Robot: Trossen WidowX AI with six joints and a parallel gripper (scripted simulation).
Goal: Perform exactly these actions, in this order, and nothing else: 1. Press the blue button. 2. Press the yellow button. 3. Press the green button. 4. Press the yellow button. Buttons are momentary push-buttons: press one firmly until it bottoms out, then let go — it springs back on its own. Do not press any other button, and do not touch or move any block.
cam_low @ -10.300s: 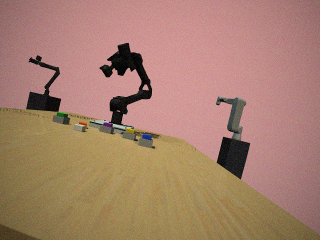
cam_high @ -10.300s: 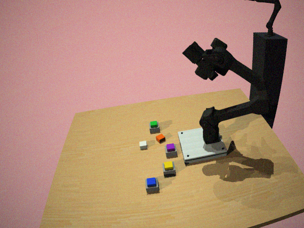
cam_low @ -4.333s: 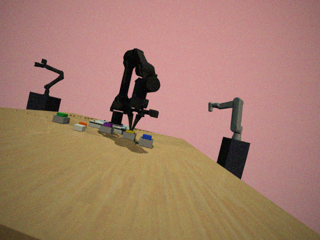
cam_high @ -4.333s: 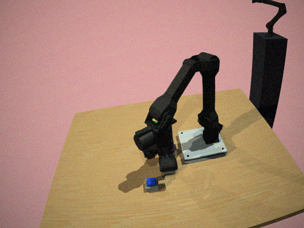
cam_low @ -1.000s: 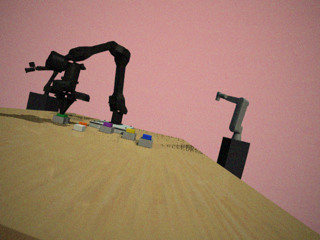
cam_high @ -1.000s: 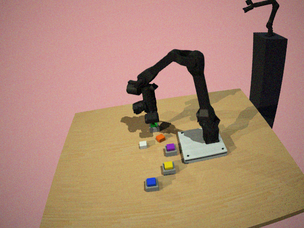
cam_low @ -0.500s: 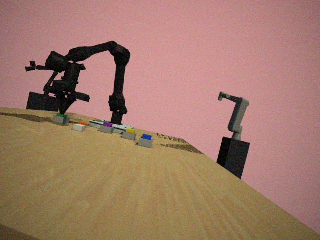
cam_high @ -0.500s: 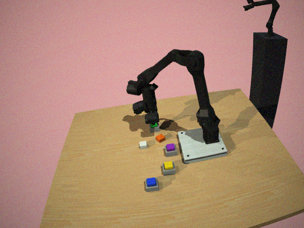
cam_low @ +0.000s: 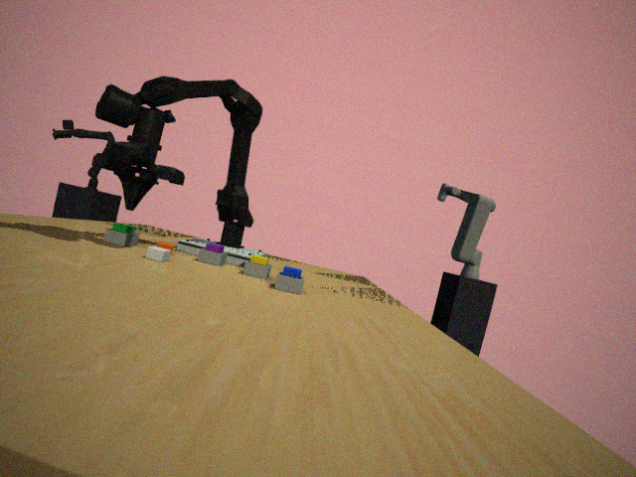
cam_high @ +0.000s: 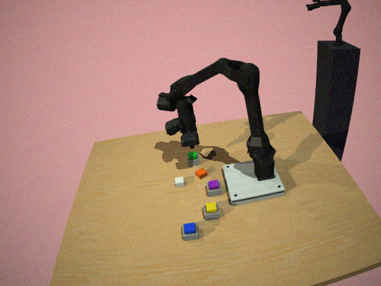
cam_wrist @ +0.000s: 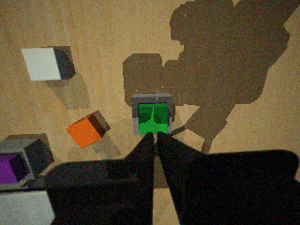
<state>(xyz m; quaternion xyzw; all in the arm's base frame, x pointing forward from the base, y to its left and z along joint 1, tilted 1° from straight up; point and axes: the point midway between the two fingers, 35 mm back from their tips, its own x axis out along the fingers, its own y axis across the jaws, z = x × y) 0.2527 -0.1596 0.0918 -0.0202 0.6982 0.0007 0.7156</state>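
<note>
Nearly closed, the jaws hold nothing and point down, their fingertips point(cam_high: 192, 146) point(cam_low: 131, 205) hanging just above the green button point(cam_high: 193, 155) point(cam_low: 123, 228) point(cam_wrist: 153, 125), not touching it. Taking that button as the dial's centre in the top view, the orange block point(cam_high: 201, 173) point(cam_low: 164, 245) point(cam_wrist: 85, 131) sits near at five o'clock, the white block point(cam_high: 179, 181) point(cam_low: 158, 253) point(cam_wrist: 42, 64) at seven. Further along, the purple button point(cam_high: 214, 185) point(cam_low: 214, 247) point(cam_wrist: 9, 169) is at five, the yellow button point(cam_high: 211, 207) point(cam_low: 259, 259) between five and six. A pale base plate point(cam_high: 235, 187) point(cam_low: 190, 246) point(cam_wrist: 23, 208) lies at four; farthest over the bench point(cam_high: 129, 230) point(cam_low: 256, 385) point(cam_wrist: 108, 19), I see the blue button point(cam_high: 189, 227) point(cam_low: 292, 272) at six. All four caps stand raised.
</note>
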